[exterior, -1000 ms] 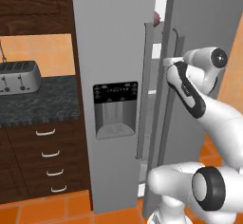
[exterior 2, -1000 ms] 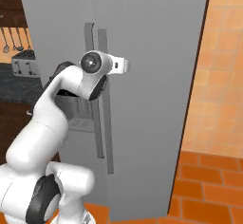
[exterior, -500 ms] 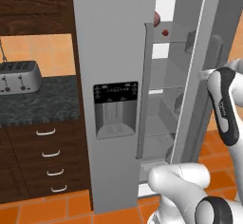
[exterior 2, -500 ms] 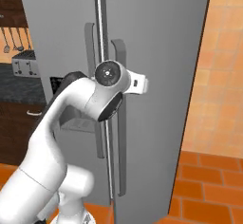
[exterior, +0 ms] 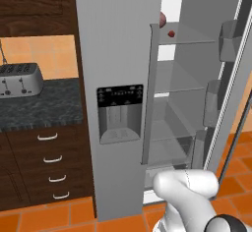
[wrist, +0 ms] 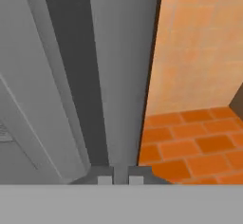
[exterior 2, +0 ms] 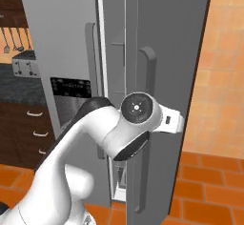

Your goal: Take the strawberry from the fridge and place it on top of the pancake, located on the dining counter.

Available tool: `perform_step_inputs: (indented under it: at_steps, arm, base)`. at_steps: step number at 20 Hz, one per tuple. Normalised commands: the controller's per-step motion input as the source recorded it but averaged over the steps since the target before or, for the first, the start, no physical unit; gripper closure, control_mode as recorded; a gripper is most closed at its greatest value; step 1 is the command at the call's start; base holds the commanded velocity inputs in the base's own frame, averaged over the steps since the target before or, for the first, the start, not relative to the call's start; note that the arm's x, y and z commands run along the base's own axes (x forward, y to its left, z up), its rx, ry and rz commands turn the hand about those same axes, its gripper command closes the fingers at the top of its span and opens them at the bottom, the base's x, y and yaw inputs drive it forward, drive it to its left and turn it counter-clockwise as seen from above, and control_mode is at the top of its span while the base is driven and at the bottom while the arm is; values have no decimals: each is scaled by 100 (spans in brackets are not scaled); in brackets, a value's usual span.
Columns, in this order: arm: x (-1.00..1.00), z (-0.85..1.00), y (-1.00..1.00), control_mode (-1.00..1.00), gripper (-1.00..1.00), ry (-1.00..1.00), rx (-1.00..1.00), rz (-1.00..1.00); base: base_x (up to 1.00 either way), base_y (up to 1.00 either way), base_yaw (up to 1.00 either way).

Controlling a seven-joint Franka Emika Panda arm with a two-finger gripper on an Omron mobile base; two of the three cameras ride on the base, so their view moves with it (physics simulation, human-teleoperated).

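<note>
Left base view has the fridge [exterior: 118,54] with its right door [exterior: 231,83] swung wide, shelves bare to the eye. Up on the top shelf [exterior: 189,38] sits the strawberry [exterior: 171,34], a tiny bright red dot, with a duller reddish-brown fruit [exterior: 162,17] peeking out just behind the edge of the left door. Off to the left, a toaster [exterior: 19,78] on the dark worktop [exterior: 39,105], drawers below.

Right base view shows the arm's wrist [exterior 2: 138,109] pressed up against the outside of that open door, right by its long handle [exterior 2: 147,124]. In the hand view the fingers [wrist: 120,179] sit tight together at the bottom edge, almost no gap between them; the grey door surface runs straight up from them, orange floor tiles [wrist: 190,142] to the right. Whether they pinch the handle or just rest closed against the door, I cannot tell from here.

So the step in hand reads as the door-opening, and it looks about done: the gap is wide enough to reach through. The berry is untouched, well above and away from the hand.

Next move, as I judge it: let go of the door, pull the hand clear around its edge, open the fingers, then rise to that top shelf. The berry is very small, so the approach needs to be square and careful, keeping off the bigger fruit close beside it.
</note>
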Motion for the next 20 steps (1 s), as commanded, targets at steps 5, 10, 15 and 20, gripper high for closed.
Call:
perform_step_inputs:
  at_steps: [5,10,15,20]
  arm:
    - [-70,49,86,-100,-100,16,-40,-5]
    - [50,-22,100,-100,-100,41,-47,-1]
    - [53,-27,88,-100,-100,15,-39,-4]
    - [96,-41,18,-100,-100,70,-45,8]
  base:
    - [0,0,0]
    - [0,0,0]
    - [0,0,0]
    - [0,0,0]
